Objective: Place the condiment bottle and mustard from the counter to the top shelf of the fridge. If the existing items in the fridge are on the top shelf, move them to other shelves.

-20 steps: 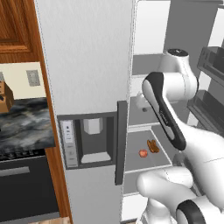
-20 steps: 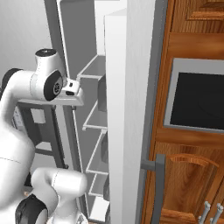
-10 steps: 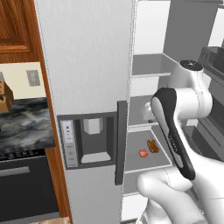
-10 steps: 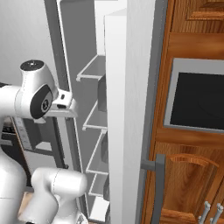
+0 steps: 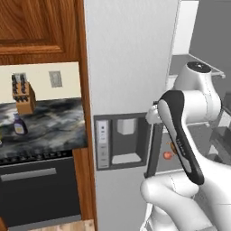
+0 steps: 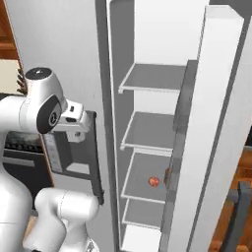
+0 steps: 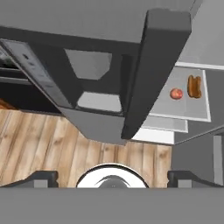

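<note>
Two fingertips point(image 7: 41, 177) of my claw point(image 7: 112, 178) stand wide, nothing held. Fridge point(image 5: 131, 67) handle point(image 7: 153, 65) ahead; tomato point(image 7: 176, 93), sausage point(image 7: 194, 86) near shelf point(image 7: 175, 107) edge. No writing legible.

My arm point(image 5: 180, 131) stands before the fridge door point(image 5: 131, 81). On the dark worktop point(image 5: 49, 124) a knife block point(image 5: 22, 94) and a small bottle point(image 5: 18, 125) stand apart.

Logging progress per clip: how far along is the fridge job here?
Done: the right fridge door stands open, top shelf bare. The existing items, a red fruit and a brown item, sit on a lower shelf. In hand: nothing; the end effector is open. Left: a bottle waits on the counter; the mustard isn't discernible.
</note>
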{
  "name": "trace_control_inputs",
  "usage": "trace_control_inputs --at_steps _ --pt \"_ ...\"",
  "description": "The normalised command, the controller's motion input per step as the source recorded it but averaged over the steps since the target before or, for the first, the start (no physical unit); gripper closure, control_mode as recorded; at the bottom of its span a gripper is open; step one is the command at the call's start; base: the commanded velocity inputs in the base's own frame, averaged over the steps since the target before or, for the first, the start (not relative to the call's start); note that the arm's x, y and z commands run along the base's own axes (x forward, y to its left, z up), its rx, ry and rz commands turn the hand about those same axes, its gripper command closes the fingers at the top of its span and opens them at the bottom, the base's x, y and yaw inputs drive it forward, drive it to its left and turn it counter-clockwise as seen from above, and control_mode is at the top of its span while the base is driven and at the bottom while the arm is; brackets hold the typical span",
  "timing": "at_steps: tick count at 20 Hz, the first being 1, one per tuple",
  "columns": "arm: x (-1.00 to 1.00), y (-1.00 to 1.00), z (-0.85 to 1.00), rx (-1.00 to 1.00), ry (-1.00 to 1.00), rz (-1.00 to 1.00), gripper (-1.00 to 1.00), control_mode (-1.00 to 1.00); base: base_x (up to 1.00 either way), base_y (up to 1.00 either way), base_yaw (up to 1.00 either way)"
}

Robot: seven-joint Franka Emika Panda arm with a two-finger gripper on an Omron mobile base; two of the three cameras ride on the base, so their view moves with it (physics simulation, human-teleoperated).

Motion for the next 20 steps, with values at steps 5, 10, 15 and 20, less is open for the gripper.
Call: trace_control_inputs --at_steps 5,10,15,20 --pt "0.0 0.0 0.0 0.0 0.0 0.0 -1.0 1.0 0.0 1.0 0.0" --pt "0.0 0.0 0.0 0.0 0.0 0.0 -1.0 1.0 0.05 1.0 0.0" --pt "0.0 0.0 0.0 0.0 0.0 0.0 -1.0 1.0 0.2 1.0 0.0" --pt "0.0 0.0 0.0 0.0 0.0 0.0 -1.0 1.0 0.4 1.0 0.0"
